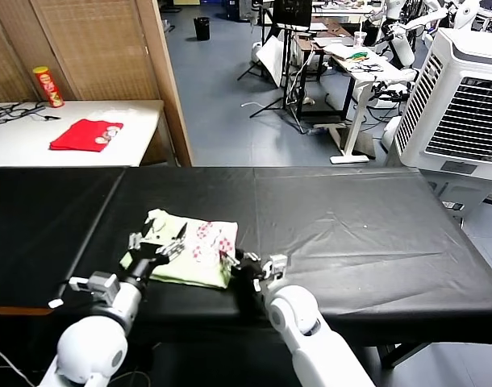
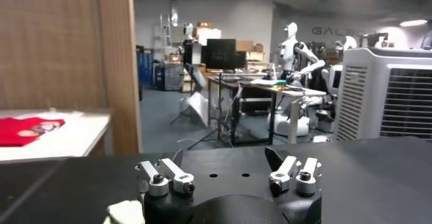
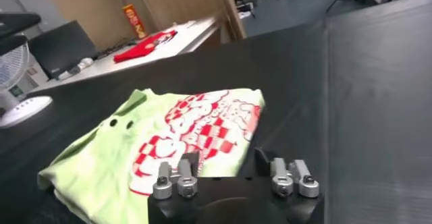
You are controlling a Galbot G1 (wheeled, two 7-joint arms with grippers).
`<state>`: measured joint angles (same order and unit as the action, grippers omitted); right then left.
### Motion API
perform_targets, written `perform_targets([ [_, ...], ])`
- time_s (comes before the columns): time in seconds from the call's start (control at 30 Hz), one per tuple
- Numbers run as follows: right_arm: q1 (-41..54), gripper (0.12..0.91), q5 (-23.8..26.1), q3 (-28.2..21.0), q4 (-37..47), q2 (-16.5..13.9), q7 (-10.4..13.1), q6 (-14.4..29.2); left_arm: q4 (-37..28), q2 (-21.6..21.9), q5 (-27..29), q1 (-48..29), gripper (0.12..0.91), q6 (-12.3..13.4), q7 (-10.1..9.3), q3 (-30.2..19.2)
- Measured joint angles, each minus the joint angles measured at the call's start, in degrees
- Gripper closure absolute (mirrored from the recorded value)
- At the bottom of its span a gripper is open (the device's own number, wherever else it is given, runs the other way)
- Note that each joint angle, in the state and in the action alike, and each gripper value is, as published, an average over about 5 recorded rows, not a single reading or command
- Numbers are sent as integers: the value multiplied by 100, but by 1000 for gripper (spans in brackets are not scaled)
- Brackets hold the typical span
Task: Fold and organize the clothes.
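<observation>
The left pincer [image 1: 159,242] sits in the lower left of the head view, over the near-left part of the T-shirt [image 1: 193,250]. Its fingers are spread wide with nothing between them; in the left wrist view the two finger pairs [image 2: 165,177] stand well apart with only black bench beyond, and a scrap of pale green shows at the bottom edge.

The right pincer [image 1: 248,264] is at lower centre of the head view, just beside the shirt's near-right corner. Its jaws look part-way in, and whether they are clenched on fabric I cannot tell; the right wrist view shows its fingers [image 3: 174,178] right at the shirt's near edge, with no cloth clearly between them.

The T-shirt lies on the black bench [image 1: 351,234], left of centre and towards the near edge, already folded into a compact rectangle with the red-and-white checkered print facing up.

It should handle as light, limp cloth: it will sag, slide on the smooth cover and come unfolded if lifted by one layer. Best hold is probably a pinch through all layers at the near corners, one per pincer.

A red folded garment [image 1: 86,135] lies on a white table [image 1: 141,121] in the upper left.
</observation>
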<state>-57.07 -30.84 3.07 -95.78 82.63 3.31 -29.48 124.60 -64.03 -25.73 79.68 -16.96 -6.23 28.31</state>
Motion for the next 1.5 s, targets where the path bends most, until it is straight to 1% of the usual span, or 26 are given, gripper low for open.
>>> perform_targets([
  [0.1, 13, 788, 2, 7, -11, -34, -28, -1, 35, -36, 17, 104, 232, 34, 1, 131],
  [0.13, 19, 826, 4, 30, -27, -57, -36, -2, 43, -49, 23, 140, 232, 48, 1, 176],
  [0.2, 50, 872, 7, 102, -69, -122, -59, -4, 48, -76, 36, 205, 232, 86, 2, 259],
  [0.37, 193, 878, 12, 389, -107, -431, -187, -125, -4, -132, 56, 341, 232, 196, 16, 415],
  [0.53, 203, 875, 108, 678, -165, -952, -419, -318, -109, -160, 74, 437, 232, 293, 30, 519],
  [0.6, 173, 846, 235, 766, -194, -1166, -548, -298, -155, -168, 81, 461, 232, 311, 31, 538],
  [0.63, 152, 815, 324, 804, -218, -1266, -626, -264, -177, -172, 80, 470, 232, 311, 31, 544],
  [0.73, 50, 673, 612, 904, -331, -1539, -850, -94, -250, -181, 77, 498, 232, 359, 26, 540],
  [0.77, 2, 606, 692, 937, -385, -1620, -897, -21, -278, -182, 76, 509, 232, 403, 26, 533],
  [0.83, -123, 506, 810, 1003, -529, -1764, -922, 137, -336, -180, 79, 530, 232, 526, 59, 518],
  [0.87, -200, 439, 847, 1040, -617, -1827, -907, 220, -367, -176, 87, 539, 232, 601, 83, 512],
  [0.97, -499, 298, 920, 1174, -934, -1963, -749, 517, -445, -157, 142, 568, 232, 753, 123, 487],
  [1.0, -613, 268, 942, 1223, -1046, -1988, -670, 624, -461, -149, 161, 583, 232, 769, 106, 472],
  [1.07, -865, 238, 1030, 1325, -1274, -2013, -485, 868, -468, -128, 155, 623, 232, 747, 34, 441],
  [1.17, -1316, 228, 1285, 1488, -1608, -2016, -191, 1319, -409, -63, 72, 735, 232, 695, -105, 418],
  [1.23, -1684, 227, 1519, 1608, -1817, -2001, 5, 1673, -323, 4, 35, 861, 232, 688, -162, 428],
  [1.37, -2514, 227, 2092, 1842, -2150, -1926, 295, 2329, -142, 120, 81, 1244, 232, 751, -167, 458],
  [1.5, -3351, 227, 2681, 2067, -2430, -1758, 542, 2937, -2, 154, 156, 1757, 232, 843, -165, 461],
])
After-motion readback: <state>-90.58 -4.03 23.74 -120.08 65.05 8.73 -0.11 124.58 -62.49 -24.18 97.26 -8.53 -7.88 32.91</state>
